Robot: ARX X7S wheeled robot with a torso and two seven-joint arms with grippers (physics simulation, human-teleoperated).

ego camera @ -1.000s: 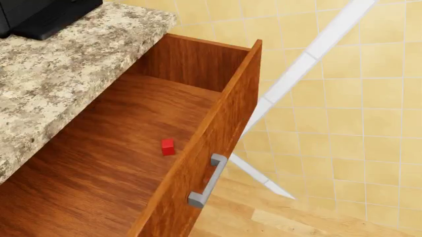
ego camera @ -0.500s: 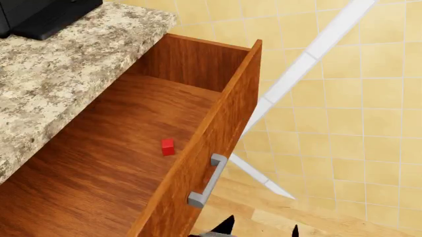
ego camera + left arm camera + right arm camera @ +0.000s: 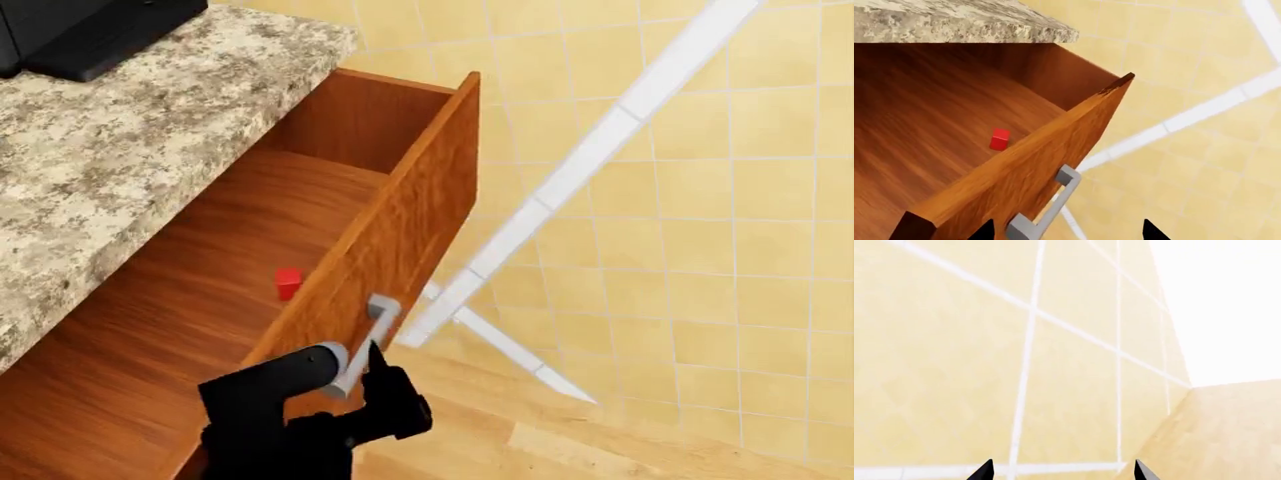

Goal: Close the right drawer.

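Two fingertip points of the left gripper (image 3: 1066, 231) show in the left wrist view, spread wide with the grey bar handle (image 3: 1046, 207) rising between them, nearer one tip than the other; nothing is clamped, so this pincer is released. The head view shows the same gripper (image 3: 358, 378) as a black body pressed up against the handle (image 3: 364, 340) on the front panel of the right drawer (image 3: 407, 205), which stands pulled out from under the speckled stone counter (image 3: 127, 130), its wooden floor open to sight. A small red block (image 3: 287, 283) lies on that floor close to the front wall; the left wrist view shows it too (image 3: 999, 139), along with the drawer's corner (image 3: 1121, 82) and the counter edge (image 3: 987, 30), while only the head view takes in the black appliance (image 3: 80, 35) sitting on the counter. No brand, label or writing can be read anywhere. The right wrist view shows something neither other view does: the right gripper (image 3: 1062, 471), just two dark tips held apart, released and empty, facing yellow tiles (image 3: 954, 365) crossed by white lines. White stripes also run over the tiled wall (image 3: 694, 250) in the head view.
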